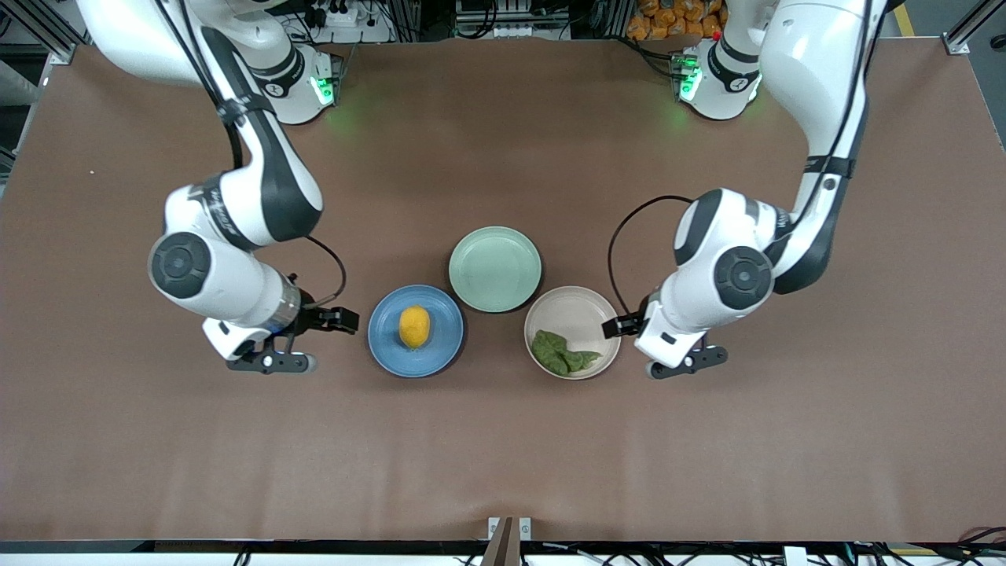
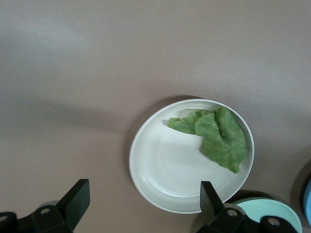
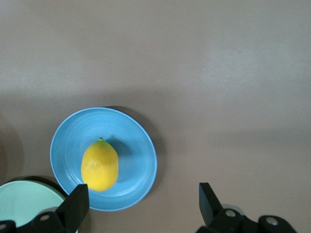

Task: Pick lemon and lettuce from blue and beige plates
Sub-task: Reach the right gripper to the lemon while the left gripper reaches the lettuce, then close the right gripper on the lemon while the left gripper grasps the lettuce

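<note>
A yellow lemon [image 1: 414,326] [image 3: 99,165] lies in the middle of the blue plate [image 1: 385,346] [image 3: 131,145]. Green lettuce [image 1: 559,352] [image 2: 216,136] rests on the beige plate [image 1: 574,314] [image 2: 165,170], on the part nearer the front camera. My right gripper [image 1: 271,364] [image 3: 142,196] hangs open and empty over bare table just beside the blue plate, toward the right arm's end. My left gripper [image 1: 686,363] [image 2: 144,199] is also open and empty, over the table at the beige plate's edge toward the left arm's end.
An empty pale green plate [image 1: 495,269] [image 2: 267,213] [image 3: 24,201] sits between the two plates, farther from the front camera and close to both. The brown table [image 1: 503,456] stretches wide around them.
</note>
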Robot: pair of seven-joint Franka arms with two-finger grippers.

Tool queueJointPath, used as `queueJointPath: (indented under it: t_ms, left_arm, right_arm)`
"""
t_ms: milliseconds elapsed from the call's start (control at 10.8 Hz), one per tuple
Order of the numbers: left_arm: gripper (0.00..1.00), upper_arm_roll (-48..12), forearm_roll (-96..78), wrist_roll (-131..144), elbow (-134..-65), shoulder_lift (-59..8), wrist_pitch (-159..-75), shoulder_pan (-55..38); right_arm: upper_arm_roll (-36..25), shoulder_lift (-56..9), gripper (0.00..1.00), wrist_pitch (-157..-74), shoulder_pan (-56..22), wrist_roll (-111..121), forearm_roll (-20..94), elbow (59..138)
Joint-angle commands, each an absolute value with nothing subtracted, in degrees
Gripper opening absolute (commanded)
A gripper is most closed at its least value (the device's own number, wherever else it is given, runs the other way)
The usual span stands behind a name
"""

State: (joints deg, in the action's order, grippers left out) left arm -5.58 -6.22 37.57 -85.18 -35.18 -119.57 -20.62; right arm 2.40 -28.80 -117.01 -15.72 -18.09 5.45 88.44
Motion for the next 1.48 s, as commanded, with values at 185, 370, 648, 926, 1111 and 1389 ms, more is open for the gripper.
queueJointPath:
  t_ms: [185, 370, 648, 926, 1111, 1389]
  left_arm:
    - [1.00, -4.92, -6.85, 49.64, -84.02, -41.65, -132.34, -25.49]
    - [1.00, -4.92, -6.94, 51.32, -84.02, -42.97, -135.42, -25.58]
    - [1.00, -4.75, -6.77, 54.40, -84.02, -45.69, -142.71, -27.60]
    - [1.00, -4.75, -6.68, 54.41, -84.11, -46.67, -143.44, -28.30]
    - [1.00, -4.66, -6.68, 54.40, -84.11, -47.63, -143.61, -29.00]
    - [1.00, -4.66, -6.68, 54.49, -84.11, -48.16, -145.28, -29.09]
  right_arm:
    - [2.11, -32.95, 1.00, -123.12, -18.89, -24.77, 5.36, 88.06]
    - [2.02, -34.01, 1.00, -124.10, -19.86, -25.57, 5.36, 88.59]
    - [2.02, -34.80, 1.00, -131.72, -21.35, -27.15, 5.36, 93.24]
    - [1.93, -36.12, 1.00, -134.47, -22.76, -28.82, 5.27, 94.66]
    - [1.85, -36.47, 1.00, -134.47, -23.55, -29.53, 5.27, 94.92]
    - [1.76, -37.70, 1.00, -135.87, -24.78, -31.46, 4.66, 95.10]
